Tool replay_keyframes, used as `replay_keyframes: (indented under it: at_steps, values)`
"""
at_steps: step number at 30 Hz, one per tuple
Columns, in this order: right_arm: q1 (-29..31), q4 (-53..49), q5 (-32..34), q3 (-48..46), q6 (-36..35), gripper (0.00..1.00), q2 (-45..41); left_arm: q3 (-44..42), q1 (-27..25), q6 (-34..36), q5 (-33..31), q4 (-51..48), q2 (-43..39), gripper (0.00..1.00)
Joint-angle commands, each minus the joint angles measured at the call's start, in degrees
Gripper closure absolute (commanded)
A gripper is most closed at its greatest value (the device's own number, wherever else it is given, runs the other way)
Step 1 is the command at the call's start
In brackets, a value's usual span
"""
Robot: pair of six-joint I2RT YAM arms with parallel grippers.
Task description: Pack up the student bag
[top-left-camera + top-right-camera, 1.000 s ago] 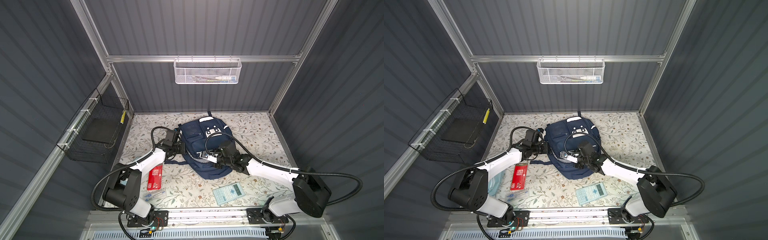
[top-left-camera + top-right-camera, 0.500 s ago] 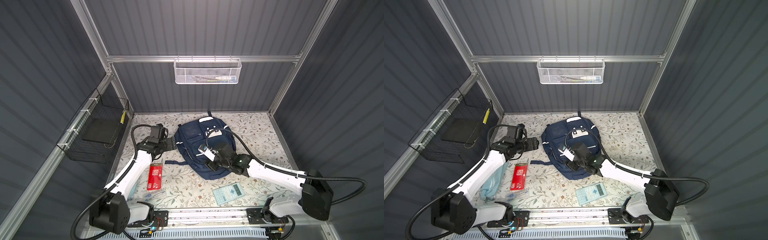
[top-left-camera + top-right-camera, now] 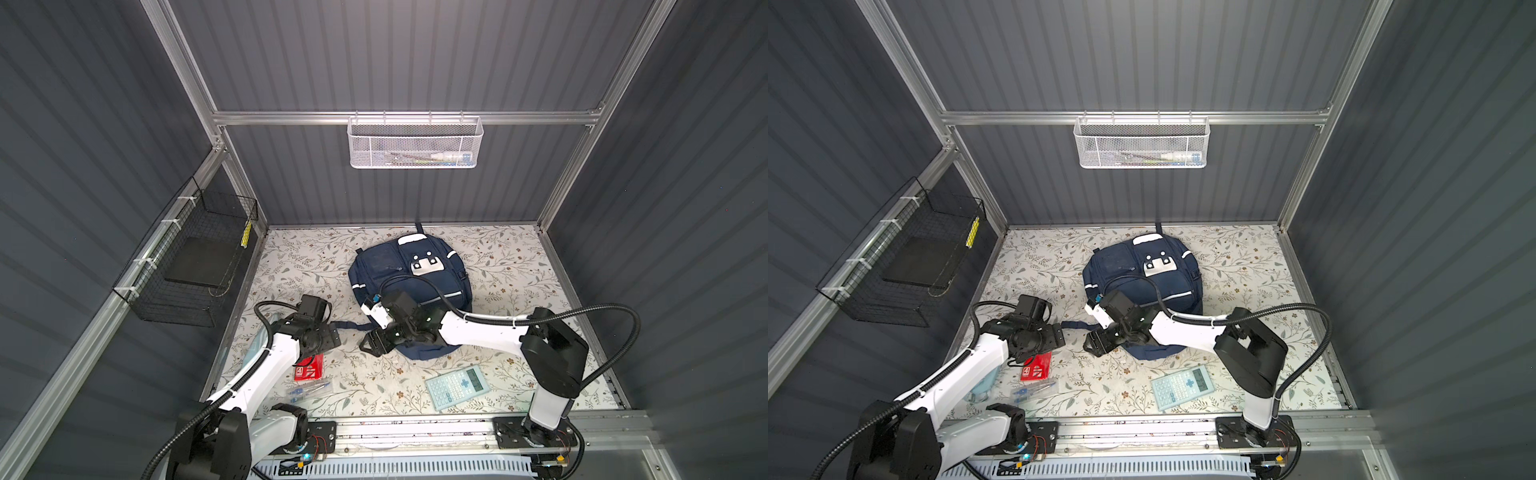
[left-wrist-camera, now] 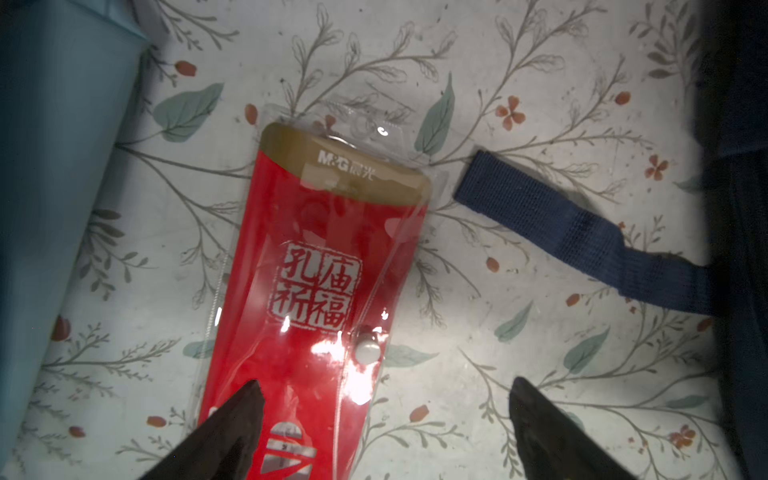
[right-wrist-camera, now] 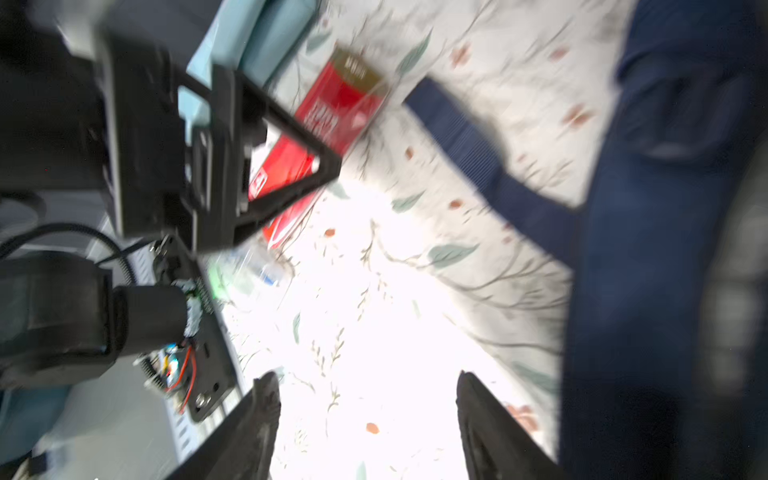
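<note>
In both top views the big navy blue cloth backpack (image 3: 382, 262) (image 3: 1117, 262) lies flat in the middle of the flowery tabletop (image 3: 498, 266), toward the back wall. The left end effector (image 3: 322, 345) (image 3: 1046, 338) is wide open and holds nothing. It hangs over the flat red plastic packet (image 3: 309, 368). The right end effector (image 3: 376, 343) (image 3: 1096, 343) is open and empty too, just past the near edge of the backpack. A pale blue calculator (image 3: 457, 386) lies near the front. A second ago both end effectors were up against the backpack. Now both are off it and nearer the front.

In the left wrist view the two dark fingers (image 4: 241, 415) stand far apart above the red packet (image 4: 316, 257). A navy strap (image 4: 540, 216) lies just beside the packet, and a light blue pouch (image 4: 54, 166) is on its other side.

The right wrist view is blurry. The fingers (image 5: 262, 399) are spread over bare tabletop, with the backpack (image 5: 644, 291) beside them.
</note>
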Motion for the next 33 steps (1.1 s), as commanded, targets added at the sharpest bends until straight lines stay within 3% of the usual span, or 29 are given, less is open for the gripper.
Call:
replay_keyframes:
  at_steps: [1, 5, 15, 19, 24, 30, 33]
  values:
    - [0.1, 0.9, -4.2, 0.1, 1.9, 0.32, -0.9, -2.5, 0.4, -2.0, 1.1, 5.9, 0.9, 0.1]
    - [0.1, 0.8, -3.0, -1.6, 0.8, 0.32, -1.3, -4.4, 0.3, -2.9, 9.0, 11.6, 2.6, 0.23]
    - [0.0, 1.6, -3.7, -3.3, -0.2, 0.32, -1.5, -6.8, 0.1, -3.7, 6.8, 12.9, 4.5, 0.24]
    - [0.0, 1.2, -3.6, -3.2, -0.7, 0.32, -1.1, -7.3, 0.1, -2.9, 0.5, 9.5, 1.7, 0.21]
    - [0.0, 0.9, -3.3, -2.5, -1.0, 0.32, 0.0, -9.4, -0.5, -5.5, 10.3, 19.0, 3.8, 0.28]
    - [-2.7, 3.1, -4.4, -3.0, 3.7, 0.33, 2.2, -9.1, -10.0, -15.9, 12.1, 26.5, 4.7, 0.34]
    - [-2.8, 3.1, -5.0, -1.5, 3.9, 0.33, 3.8, -8.3, -10.7, -17.8, 13.3, 27.1, 3.5, 0.35]
